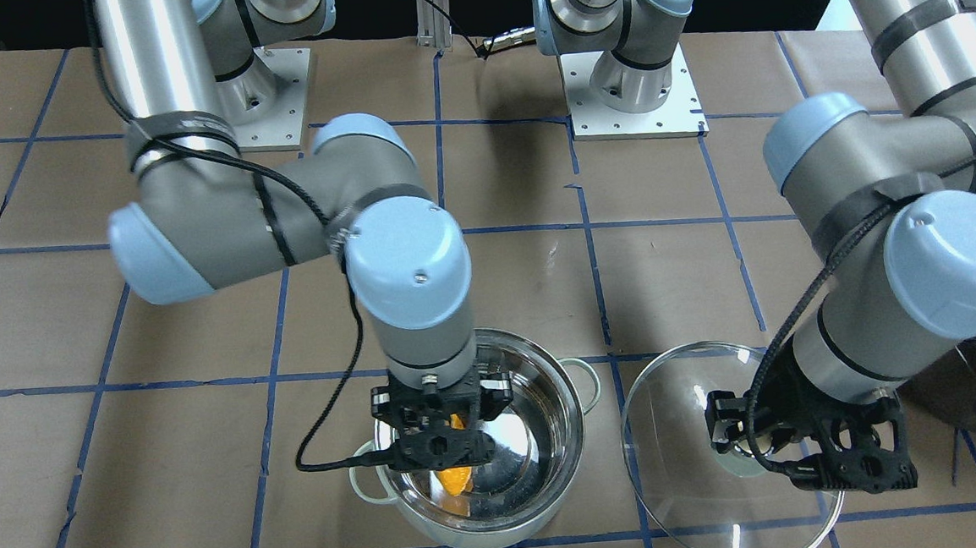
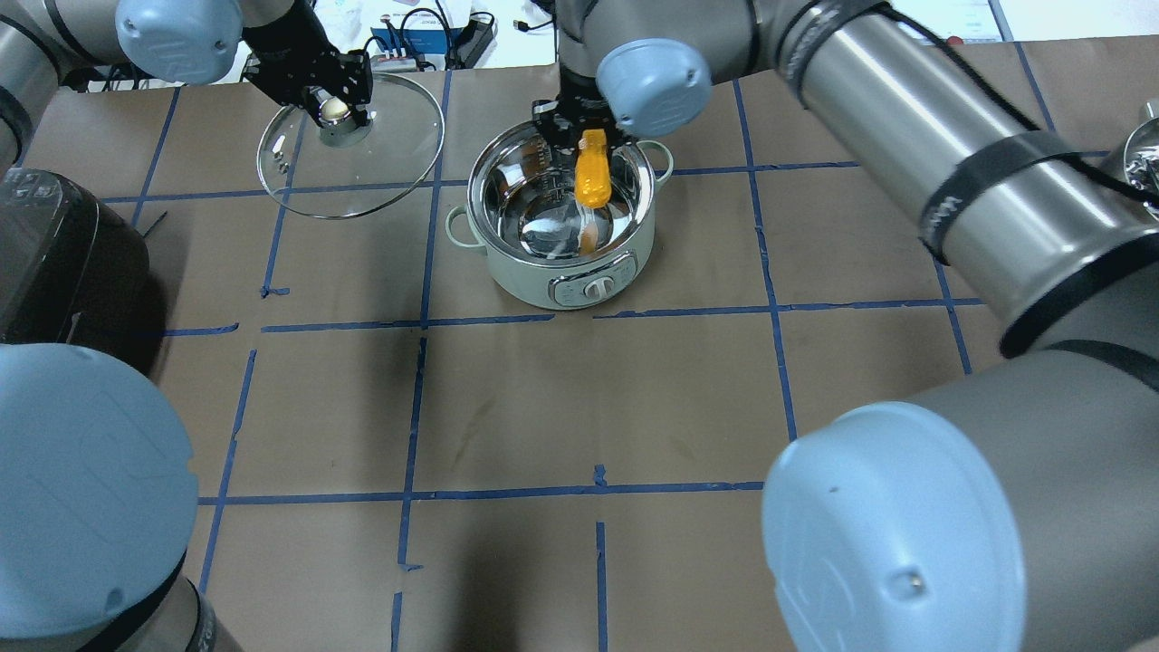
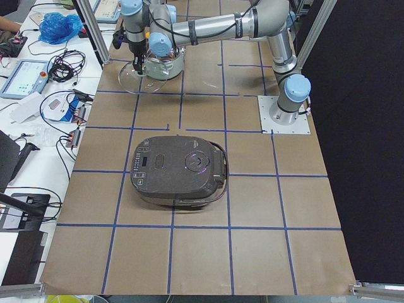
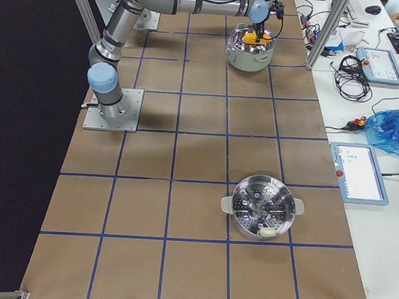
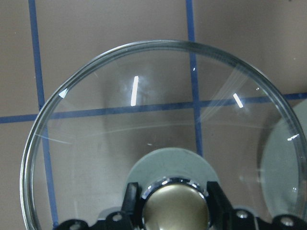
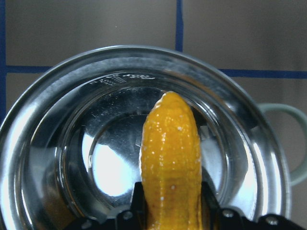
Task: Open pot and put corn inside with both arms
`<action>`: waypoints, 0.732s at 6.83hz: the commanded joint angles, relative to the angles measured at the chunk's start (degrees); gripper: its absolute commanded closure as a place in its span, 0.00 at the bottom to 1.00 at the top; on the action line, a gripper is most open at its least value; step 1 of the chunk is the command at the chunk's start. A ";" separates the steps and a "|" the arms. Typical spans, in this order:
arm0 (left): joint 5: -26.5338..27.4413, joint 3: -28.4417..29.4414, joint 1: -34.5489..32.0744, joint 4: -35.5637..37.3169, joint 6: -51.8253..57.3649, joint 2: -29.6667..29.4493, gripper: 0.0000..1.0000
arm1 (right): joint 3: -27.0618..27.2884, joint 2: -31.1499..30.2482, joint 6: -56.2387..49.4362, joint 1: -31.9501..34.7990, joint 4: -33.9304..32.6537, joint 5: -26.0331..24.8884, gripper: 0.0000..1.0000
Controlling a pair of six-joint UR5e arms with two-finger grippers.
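Observation:
The steel pot (image 2: 507, 244) stands open at the far middle of the table, with pale loop handles and a knob panel; it also shows in the front view (image 1: 549, 440) and the right wrist view (image 6: 57, 158). My right gripper (image 2: 590, 149) is shut on the yellow-orange corn (image 2: 591, 177), which is held level over the pot's mouth (image 6: 170, 163) (image 1: 454, 479). My left gripper (image 2: 333, 107) is shut on the knob (image 5: 176, 206) of the clear glass lid (image 2: 380, 172), held beside the pot (image 1: 676, 432) (image 5: 96, 143).
A dark grey rice cooker (image 3: 180, 170) sits on the robot's left side (image 2: 54, 254). A steel steamer basket (image 4: 262, 206) sits on the robot's right side. Blue tape lines grid the brown table.

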 commanded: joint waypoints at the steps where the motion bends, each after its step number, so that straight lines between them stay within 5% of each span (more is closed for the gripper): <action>1: 0.13 -2.76 2.12 7.25 2.42 -4.25 0.95 | 0.17 4.51 0.60 2.75 -3.91 -2.38 0.90; 3: 0.48 -8.55 2.56 14.18 3.12 -4.62 0.94 | 3.69 5.05 0.16 2.75 -8.24 -2.73 0.83; 4: 0.57 -10.32 2.74 16.41 3.65 -4.88 0.93 | 3.79 5.13 -0.63 2.67 -8.25 -2.73 0.35; 5: 0.66 -11.29 2.74 16.43 4.00 -4.88 0.84 | 3.62 4.35 -1.59 2.49 -7.99 -2.12 0.00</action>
